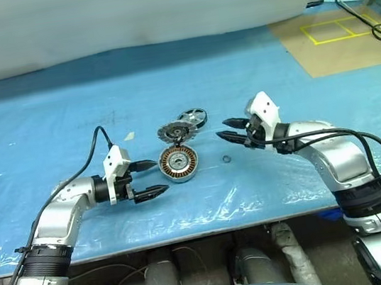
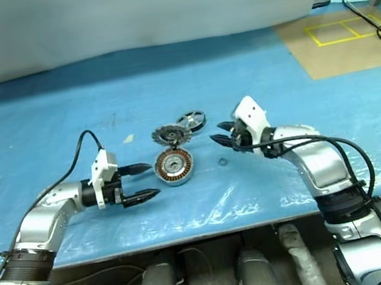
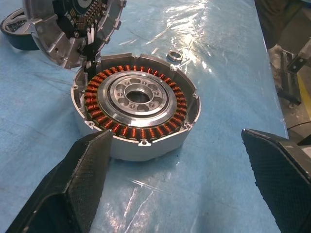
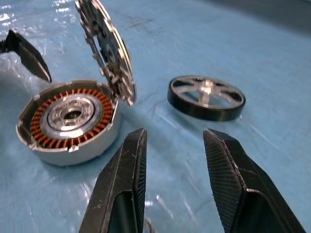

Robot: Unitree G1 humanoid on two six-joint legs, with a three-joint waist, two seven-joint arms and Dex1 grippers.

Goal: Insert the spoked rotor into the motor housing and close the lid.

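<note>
I saw the housing (image 1: 179, 164) open, lid (image 1: 172, 131) propped up, rotor (image 1: 193, 118) lying beyond. Both my grippers, left (image 1: 150, 178) and right (image 1: 229, 130), stood apart, seemingly empty.

You have open blue sheet (image 1: 66, 125) all round, but the upright lid (image 1: 172, 132) blocks the far side of the motor housing (image 1: 179, 163), the spoked rotor (image 1: 193, 118) lies just beyond, and a small ring (image 1: 226, 159) sits right of it.

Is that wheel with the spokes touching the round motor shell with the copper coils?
Apart. In the right wrist view the spoked rotor lies flat on the blue sheet, with a clear strip of sheet between it and the motor housing.
</note>
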